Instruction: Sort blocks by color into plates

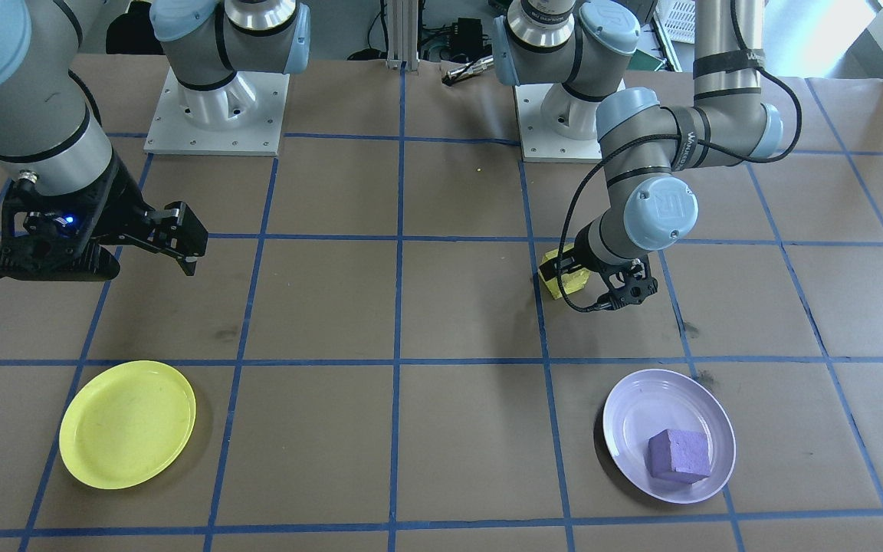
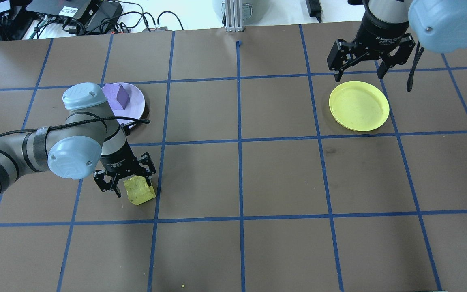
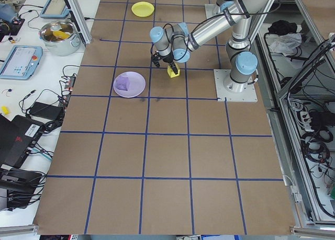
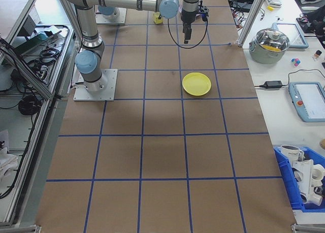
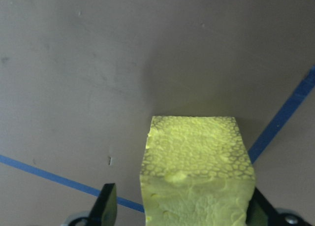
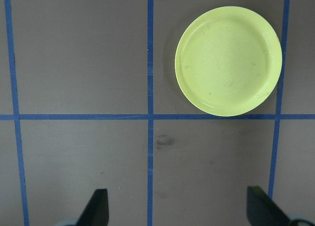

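Note:
The yellow block rests on the brown table, and in the left wrist view the yellow block fills the space between the fingers. My left gripper is low over it and open, one finger close against the block's side and the other standing off with a gap. The purple block lies in the lavender plate just beyond the left arm. My right gripper hangs open and holds nothing, above the table just short of the yellow plate, which has nothing in it.
Blue tape lines divide the brown table into squares. The two arm bases stand at the robot's edge. Off the table lie a metal pot, tablets, cables and a blue bin.

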Robot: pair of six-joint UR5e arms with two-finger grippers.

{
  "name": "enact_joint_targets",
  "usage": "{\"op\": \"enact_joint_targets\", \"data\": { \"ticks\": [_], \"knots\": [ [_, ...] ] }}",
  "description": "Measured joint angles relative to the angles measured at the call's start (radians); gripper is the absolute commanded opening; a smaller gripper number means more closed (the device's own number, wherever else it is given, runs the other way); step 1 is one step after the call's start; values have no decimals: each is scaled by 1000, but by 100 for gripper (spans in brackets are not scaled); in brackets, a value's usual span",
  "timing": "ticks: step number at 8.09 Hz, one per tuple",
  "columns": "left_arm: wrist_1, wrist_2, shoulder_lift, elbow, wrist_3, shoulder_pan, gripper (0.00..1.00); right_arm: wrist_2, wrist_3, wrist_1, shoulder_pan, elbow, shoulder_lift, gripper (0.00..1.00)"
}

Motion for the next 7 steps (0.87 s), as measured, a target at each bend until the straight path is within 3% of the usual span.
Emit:
{"op": "enact_joint_targets", "data": {
  "ticks": [7],
  "knots": [
    [1, 3, -3, -8, 93, 67, 89, -1, 10, -5, -1, 0, 6, 100]
  ]
}}
